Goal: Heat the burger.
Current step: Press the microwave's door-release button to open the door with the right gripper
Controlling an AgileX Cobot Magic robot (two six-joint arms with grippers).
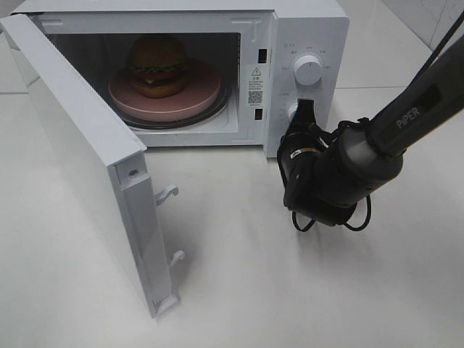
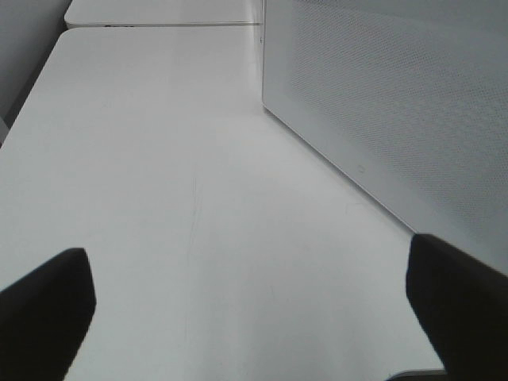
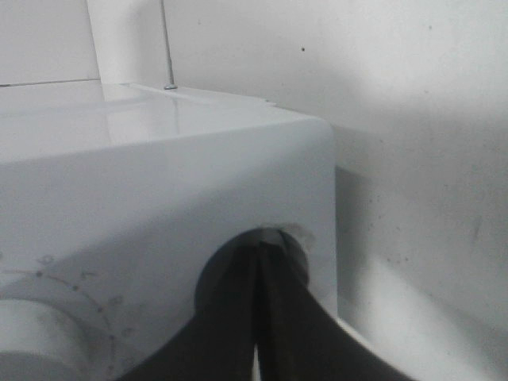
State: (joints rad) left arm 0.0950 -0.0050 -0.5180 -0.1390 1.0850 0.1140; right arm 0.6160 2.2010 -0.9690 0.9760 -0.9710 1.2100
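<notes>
burger (image 1: 157, 64) — on plate (image 1: 196, 98), inside open microwave (image 1: 304, 29)

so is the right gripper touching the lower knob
Cannot tell. Both the exterior high and right wrist views show the shut right gripper overlapping the lower knob, hiding any gap.

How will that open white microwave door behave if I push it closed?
The white microwave door looks rigid and hinged at its far left edge, so it should probably swing shut rather than flex. Its two latch hooks stick out and might catch on contact.
</notes>
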